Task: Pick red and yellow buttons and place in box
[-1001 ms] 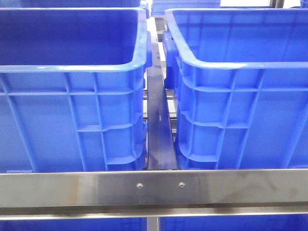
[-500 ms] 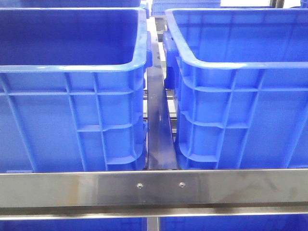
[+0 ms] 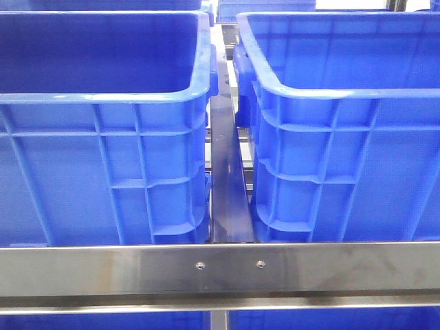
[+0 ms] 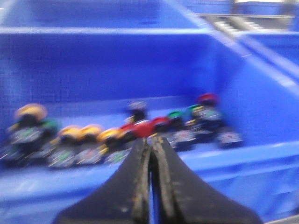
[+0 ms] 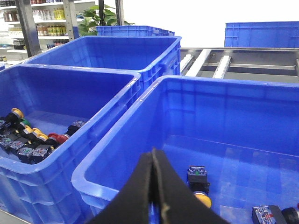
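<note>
In the left wrist view, which is blurred, my left gripper [image 4: 150, 139] is shut and empty above the near rim of a blue bin [image 4: 243, 154]. A row of push buttons lies inside it: yellow ones [image 4: 91, 131], red ones [image 4: 142, 128] and green ones [image 4: 175, 114]. In the right wrist view my right gripper [image 5: 153, 152] is shut and empty above the near rim of the right blue bin [image 5: 93, 179]. A yellow button [image 5: 202, 199] on a black body lies on that bin's floor. The left bin's buttons [image 5: 32, 140] show there too. Neither gripper shows in the front view.
The front view shows the left bin [image 3: 103, 96] and the right bin [image 3: 330, 93] side by side, a narrow dark gap [image 3: 227, 185] between them and a steel bar [image 3: 220, 268] across the front. A third blue bin [image 5: 140, 42] stands behind. Another black button body [image 5: 268, 214] lies in the right bin.
</note>
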`<move>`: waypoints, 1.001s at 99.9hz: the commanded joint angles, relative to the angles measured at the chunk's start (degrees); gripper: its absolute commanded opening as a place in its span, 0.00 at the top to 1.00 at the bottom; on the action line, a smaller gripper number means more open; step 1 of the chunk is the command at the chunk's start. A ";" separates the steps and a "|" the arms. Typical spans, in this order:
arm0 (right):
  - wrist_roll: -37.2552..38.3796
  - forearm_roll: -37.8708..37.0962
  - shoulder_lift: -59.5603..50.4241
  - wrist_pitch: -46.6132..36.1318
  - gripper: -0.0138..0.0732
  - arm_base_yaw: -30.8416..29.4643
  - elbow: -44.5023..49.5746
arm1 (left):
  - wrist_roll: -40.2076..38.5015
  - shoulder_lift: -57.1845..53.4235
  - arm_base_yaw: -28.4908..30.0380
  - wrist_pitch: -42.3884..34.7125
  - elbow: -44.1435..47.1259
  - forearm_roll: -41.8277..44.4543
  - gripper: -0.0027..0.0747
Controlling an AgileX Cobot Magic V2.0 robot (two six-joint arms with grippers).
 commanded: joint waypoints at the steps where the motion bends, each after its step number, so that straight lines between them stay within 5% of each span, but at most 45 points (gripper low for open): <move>1: -0.11 1.72 0.53 -1.30 0.91 -0.06 -1.40 | -1.66 -3.18 3.76 -5.57 2.27 1.54 0.99; 24: -0.11 1.72 0.53 -1.30 0.91 -0.06 -1.40 | 2.12 -10.91 8.27 -14.01 14.19 3.85 0.99; 30: -0.11 1.72 0.53 -1.30 0.91 -0.06 -1.40 | 2.12 -10.84 8.36 -10.05 13.80 3.95 0.99; 100: -0.11 1.72 0.53 -1.19 0.91 -0.06 -1.40 | 2.12 -10.96 8.53 -13.63 13.98 4.49 0.99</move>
